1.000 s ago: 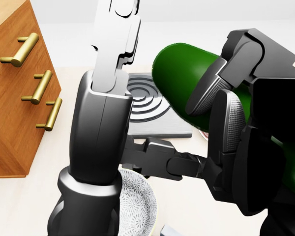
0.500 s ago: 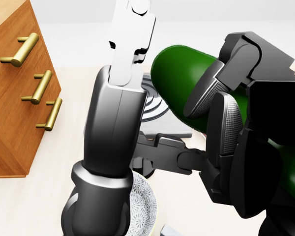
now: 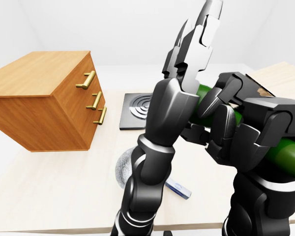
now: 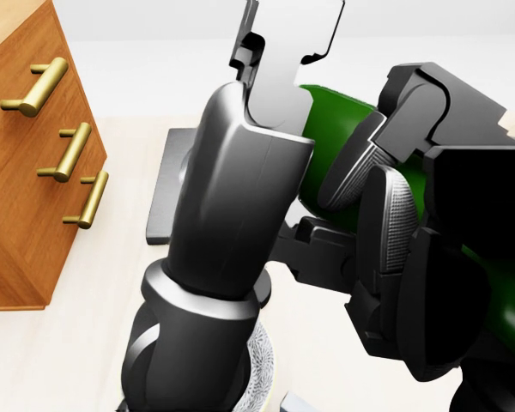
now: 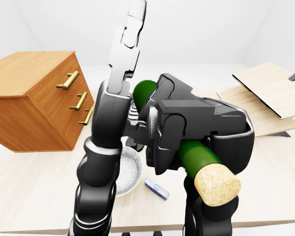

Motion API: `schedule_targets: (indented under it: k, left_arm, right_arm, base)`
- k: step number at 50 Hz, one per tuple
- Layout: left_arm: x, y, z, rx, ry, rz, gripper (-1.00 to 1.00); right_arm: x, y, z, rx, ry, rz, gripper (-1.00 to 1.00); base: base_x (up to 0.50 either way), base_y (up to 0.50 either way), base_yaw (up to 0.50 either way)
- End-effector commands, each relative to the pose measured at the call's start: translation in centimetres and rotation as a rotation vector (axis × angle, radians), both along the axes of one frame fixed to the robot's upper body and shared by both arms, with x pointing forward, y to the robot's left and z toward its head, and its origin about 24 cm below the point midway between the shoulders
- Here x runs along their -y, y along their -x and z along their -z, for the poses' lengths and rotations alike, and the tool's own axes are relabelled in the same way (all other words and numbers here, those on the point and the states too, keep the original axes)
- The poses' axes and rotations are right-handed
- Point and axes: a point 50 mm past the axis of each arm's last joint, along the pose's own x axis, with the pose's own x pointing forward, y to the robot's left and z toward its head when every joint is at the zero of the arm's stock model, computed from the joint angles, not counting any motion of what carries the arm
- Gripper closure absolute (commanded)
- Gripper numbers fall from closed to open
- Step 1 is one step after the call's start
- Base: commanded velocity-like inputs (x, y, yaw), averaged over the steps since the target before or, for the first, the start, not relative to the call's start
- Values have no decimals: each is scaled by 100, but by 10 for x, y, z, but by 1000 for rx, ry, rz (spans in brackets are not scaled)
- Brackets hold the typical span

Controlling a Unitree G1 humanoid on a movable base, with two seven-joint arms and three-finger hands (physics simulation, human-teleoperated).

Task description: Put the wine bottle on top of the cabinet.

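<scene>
Green wine bottle [image 5: 199, 157] held off the table [image 3: 49, 182], lying nearly level in the right hand [image 5: 196, 130], fingers wrapped round its body. Cork end [image 5: 217, 184] toward the camera only in the right-eye view; rounded base toward the cabinet [image 3: 44, 101], clearest in the head view. Left hand [image 3: 196, 37] raised upright just beside the bottle, fingers straight, gripping nothing. Patterned bowl [image 5: 127, 169] low behind the left arm, small blue-and-white item [image 5: 157, 188] beside it. Dark square plate with rings [image 3: 136, 109] plain in the left-eye view alone. Wooden boards [image 5: 268, 98] at right in the right-eye view
</scene>
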Motion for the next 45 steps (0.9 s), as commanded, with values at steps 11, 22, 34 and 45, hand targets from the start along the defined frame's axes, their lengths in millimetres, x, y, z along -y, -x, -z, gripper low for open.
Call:
schedule_targets:
  k: [11, 22, 34, 45]
  left_arm:
    - [11, -14, 2, -34, -31, 11, 96]
    - [13, -10, 8, -43, -56, 13, 94]
    - [12, -8, 8, -38, -75, 5, 95]
    - [-5, -12, -16, 29, -2, -1, 95]
  right_arm:
    - [0, 4, 2, -11, -79, 25, 100]
    - [1, 5, 1, -5, -79, 29, 100]
    - [7, 14, -3, 40, -82, 41, -86]
    - [28, 13, 33, -200, -47, 141, -100]
  base:
    - [0, 0, 0]
    - [0, 0, 0]
    - [0, 0, 0]
    - [0, 0, 0]
